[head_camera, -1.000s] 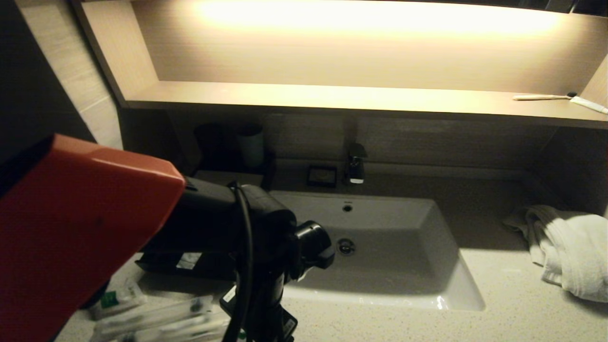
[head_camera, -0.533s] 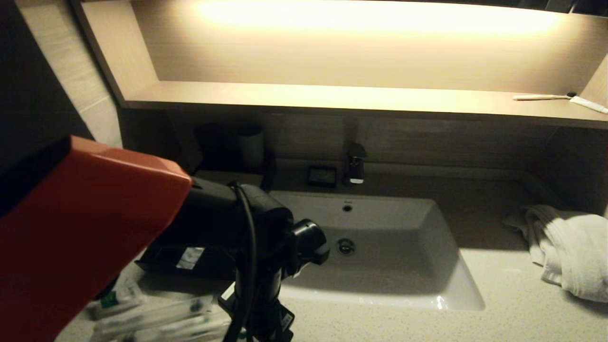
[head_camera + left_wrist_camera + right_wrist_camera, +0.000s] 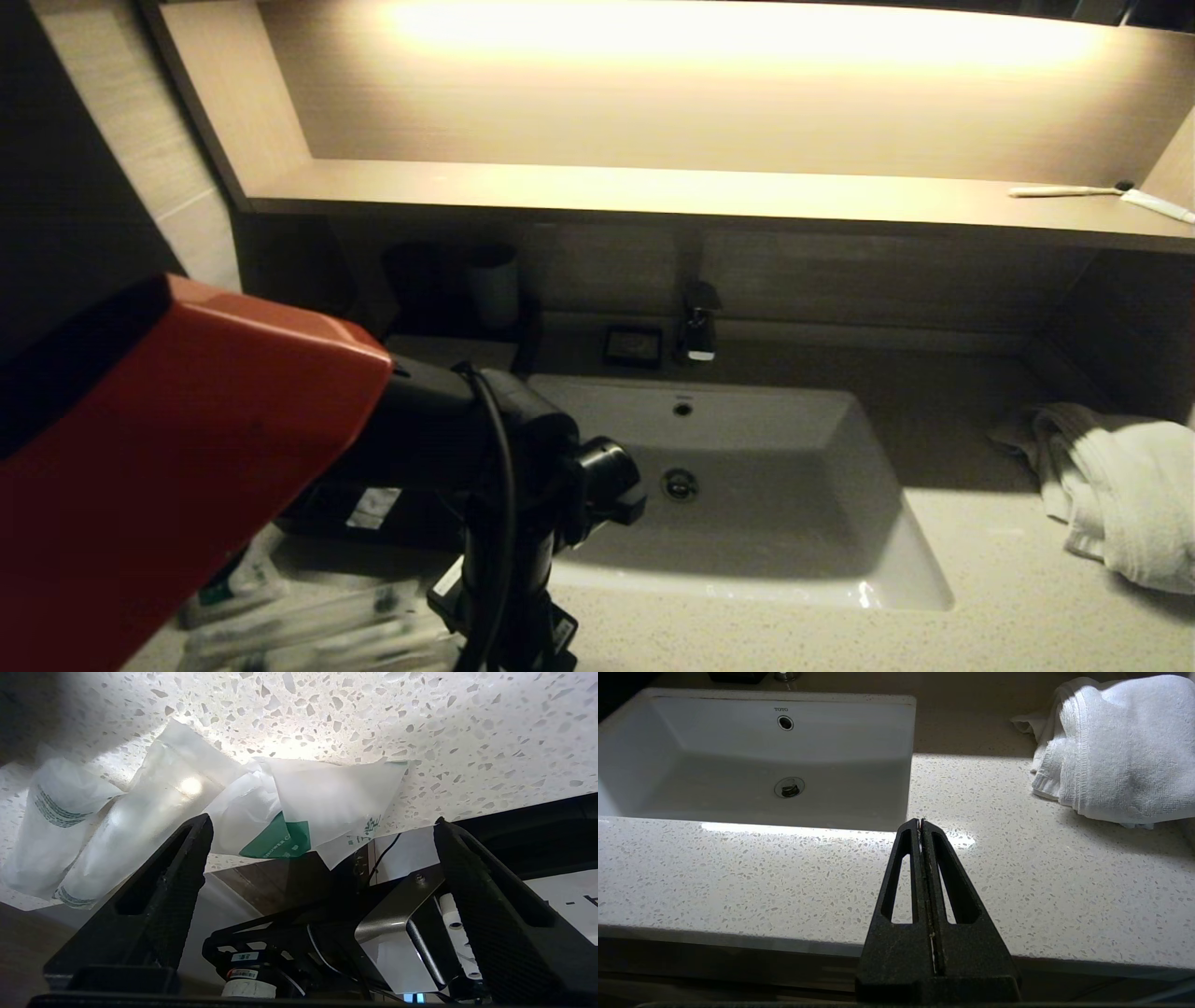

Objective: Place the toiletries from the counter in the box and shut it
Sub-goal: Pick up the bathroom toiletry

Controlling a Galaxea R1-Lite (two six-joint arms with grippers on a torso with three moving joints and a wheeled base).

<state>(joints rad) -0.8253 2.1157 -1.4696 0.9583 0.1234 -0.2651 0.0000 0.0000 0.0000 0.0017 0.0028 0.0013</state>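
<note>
Over the last second the left arm's red housing has swung further over the front-left corner of the surface (image 3: 990,597), hiding more of the wrapped pile than it did before, so the left claw (image 3: 322,823) has been closing in on the toiletries (image 3: 308,630). The wrist view shows its two black fingers (image 3: 159,882) spread wide apart with nothing between them, poised just off the sachets (image 3: 327,798) that lie in a loose overlapping heap right at the front edge of the speckled stone; one white packet with a green label sits roughly midway between the fingers, and two longer clear-wrapped packets (image 3: 117,826) lie beside it. Whether a fingertip already touches the plastic cannot be told. The box (image 3: 373,509) lies just behind the pile, on the left end of the surface beside the basin (image 3: 747,485), with its drawer open and one white-labelled item visible inside; most of it is hidden by the arm. The shift reads as the approach to the next pick: the claw seems lined up on the green-labelled sachet, and several packets remain outside the box, so filling looks unfinished and closing is not yet due. The right claw (image 3: 920,823) hangs clenched and empty over the front edge near the middle, with the folded white towel (image 3: 1115,746) towards the right end.
</note>
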